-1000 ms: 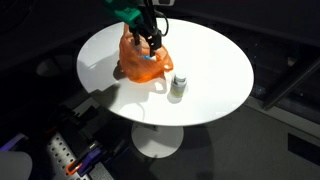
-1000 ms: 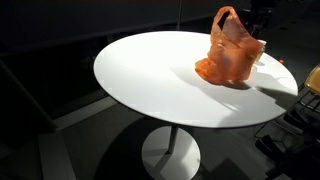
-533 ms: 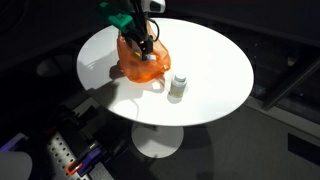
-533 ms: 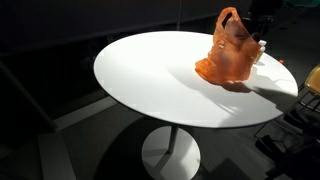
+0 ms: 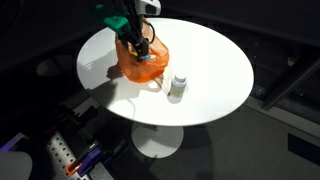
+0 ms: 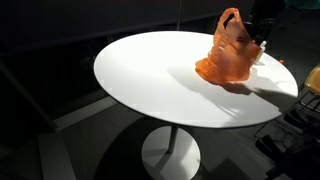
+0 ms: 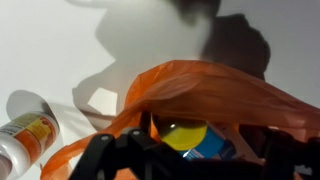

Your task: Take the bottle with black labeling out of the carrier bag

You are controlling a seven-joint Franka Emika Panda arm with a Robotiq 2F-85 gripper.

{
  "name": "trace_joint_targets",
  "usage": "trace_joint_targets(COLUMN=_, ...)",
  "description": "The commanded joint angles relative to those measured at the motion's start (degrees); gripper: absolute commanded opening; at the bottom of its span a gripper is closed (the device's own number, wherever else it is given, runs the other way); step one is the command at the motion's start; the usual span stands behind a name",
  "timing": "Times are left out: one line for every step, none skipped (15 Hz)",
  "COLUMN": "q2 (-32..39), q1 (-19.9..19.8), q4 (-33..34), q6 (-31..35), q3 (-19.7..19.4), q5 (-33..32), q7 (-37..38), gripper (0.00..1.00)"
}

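Bottle with black labeling [image 7: 184, 134]: inside the carrier bag [image 7: 235, 95]. The wrist view shows only a yellow top down in the bag's open mouth, with a blue patch just beside it. The label band is not discernible. In one exterior view the orange plastic hides the bottle.

Carrier bag: crinkled, translucent orange, and standing on the white round surface [image 5: 215, 60]. In an exterior view it sits toward the far left edge of the surface, and its shadow lies on the surface on the near side.

Gripper [image 5: 143, 46]: directly over the bag, its tip at the bag's mouth. In the wrist view its fingers are dark and blurred along the bottom edge, on either side of the opening. It is open.

Pale bottle [image 5: 178, 86]: has a white cap and stands outside the bag, near it on the side toward the surface's centre, not touching it.
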Motion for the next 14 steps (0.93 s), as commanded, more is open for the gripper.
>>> trace_joint_targets(q2=-2.6, q1=0.1, q4=-1.3, q6=-0.6, q3=-0.3, q5=-0.6, q7=0.0, gripper=0.60)
trace_joint_targets(q2=-2.9, q1=0.1, q4=-1.4, q6=-0.4, q3=-0.3, q5=-1.0, q7=0.2, gripper=0.50)
trace_joint_targets(q2=-3.2, q1=0.1, q4=-1.3, q6=-0.2, q3=-0.4, q5=-1.5, q7=0.5, gripper=0.41)
trace_joint_targets(q2=-3.4, q1=0.1, q4=-1.3, q6=-0.1, q3=-0.5, q5=-1.8, q7=0.5, gripper=0.34)
trace_joint_targets(q2=-3.6, q1=0.1, q4=-1.2, q6=0.0, q3=-0.6, q5=-2.2, q7=0.7, gripper=0.26)
trace_joint_targets(q2=-4.1, q1=0.1, q4=-1.3, q6=0.0, q3=-0.6, q5=-2.4, q7=0.6, gripper=0.20)
trace_joint_targets(q2=-4.5, q1=0.1, q4=-1.3, q6=0.1, q3=-0.6, q5=-2.7, q7=0.5, gripper=0.20)
trace_joint_targets(q2=-5.2, q1=0.0, q4=-1.3, q6=-0.2, q3=-0.7, q5=-2.7, q7=0.4, gripper=0.20)
trace_joint_targets(q2=-5.7, q1=-0.1, q4=-1.2, q6=-0.7, q3=-0.7, q5=-2.5, q7=0.1, gripper=0.20)
trace_joint_targets(q2=-6.4, q1=-0.2, q4=-0.9, q6=-1.2, q3=-0.8, q5=-2.0, q7=-0.1, gripper=0.20)
trace_joint_targets(q2=-7.0, q1=-0.3, q4=-0.6, q6=-1.4, q3=-0.9, q5=-1.7, q7=-0.2, gripper=0.20)
trace_joint_targets(q2=-7.7, q1=-0.5, q4=0.0, q6=-1.7, q3=-1.1, q5=-1.0, q7=-0.2, gripper=0.20)
trace_joint_targets(q2=-8.3, q1=-0.7, q4=0.3, q6=-1.8, q3=-1.4, q5=-0.7, q7=-0.2, gripper=0.20)
trace_joint_targets(q2=-8.9, q1=-0.9, q4=0.9, q6=-1.8, q3=-1.7, q5=-0.3, q7=-0.1, gripper=0.20)
